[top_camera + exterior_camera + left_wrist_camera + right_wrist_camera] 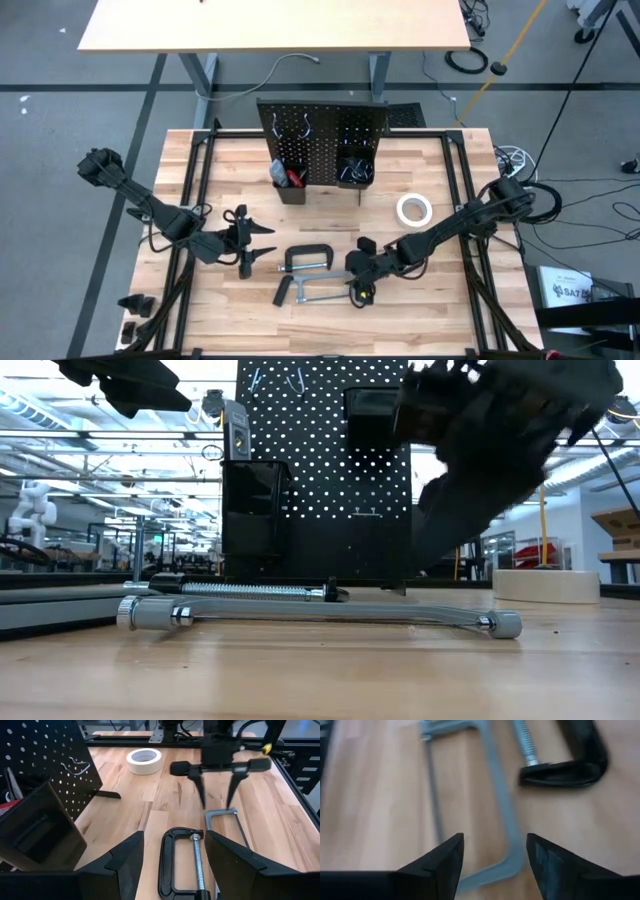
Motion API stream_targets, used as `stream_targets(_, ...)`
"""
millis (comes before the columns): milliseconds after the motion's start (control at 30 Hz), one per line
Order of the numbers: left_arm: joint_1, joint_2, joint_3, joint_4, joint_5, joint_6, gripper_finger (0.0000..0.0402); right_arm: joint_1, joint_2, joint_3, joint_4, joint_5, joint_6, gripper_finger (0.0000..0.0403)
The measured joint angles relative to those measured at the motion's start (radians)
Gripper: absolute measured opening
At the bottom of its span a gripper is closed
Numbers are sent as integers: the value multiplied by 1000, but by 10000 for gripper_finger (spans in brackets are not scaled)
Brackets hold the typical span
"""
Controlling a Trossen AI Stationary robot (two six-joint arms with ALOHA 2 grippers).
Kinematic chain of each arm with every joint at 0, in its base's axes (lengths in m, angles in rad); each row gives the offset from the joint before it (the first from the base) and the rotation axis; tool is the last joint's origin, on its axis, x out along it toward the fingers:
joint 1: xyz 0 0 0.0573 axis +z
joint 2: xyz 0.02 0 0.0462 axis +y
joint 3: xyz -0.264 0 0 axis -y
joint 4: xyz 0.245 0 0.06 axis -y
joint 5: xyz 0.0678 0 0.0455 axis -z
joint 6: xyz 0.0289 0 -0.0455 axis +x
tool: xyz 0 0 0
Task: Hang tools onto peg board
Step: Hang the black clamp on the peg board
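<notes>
Hacksaw (pixel 322 293) lies flat on the table (pixel 440 310) near the front edge, long axis across the table, just in front of the black clamp (pixel 311 259). High view: right gripper (pixel 357 283) sits over the hacksaw's right end, clearly the nearer arm. Left gripper (pixel 245 250) hangs to the left of the clamp, fingers spread, holding nothing. Peg board (pixel 322 130) stands well behind both tools, toward the back of the table, two bins on its front; tape roll (pixel 413 209) lies between it and the right arm.

Low view: hacksaw (pixel 320 616) stretches sideways on the wood, the clamp's screw (pixel 250 589) just behind it, the peg board (pixel 330 470) upright beyond. Dark arm overhead, probably the right one, blurred.

Left wrist view: right gripper (pixel 216 802) points down at a slant with fingers apart, tips just above the hacksaw's (pixel 226 820) end, nothing between them. Clamp (pixel 184 857) lies just beside, lengthwise toward this camera.

Right wrist view: fingers (pixel 440 860) apart and empty, hacksaw frame (pixel 495 795) directly below, running away from the camera; clamp jaw (pixel 570 767) just beside it. A grab still needs a move down.
</notes>
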Motion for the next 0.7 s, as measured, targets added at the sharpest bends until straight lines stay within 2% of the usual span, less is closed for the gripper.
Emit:
stream_targets(267, 0, 0, 0, 0, 0, 0, 215, -41, 8, 0, 154, 183, 21, 201)
stream_targets(333, 0, 0, 0, 0, 0, 0, 215, -62, 8, 0, 166, 224, 69, 201)
stream_targets(533, 0, 0, 0, 0, 0, 0, 215, -118, 22, 0, 187, 233, 124, 201)
stream_targets(700, 0, 0, 0, -1, 1, 0, 215, -130, 106, 43, 204, 226, 134, 201)
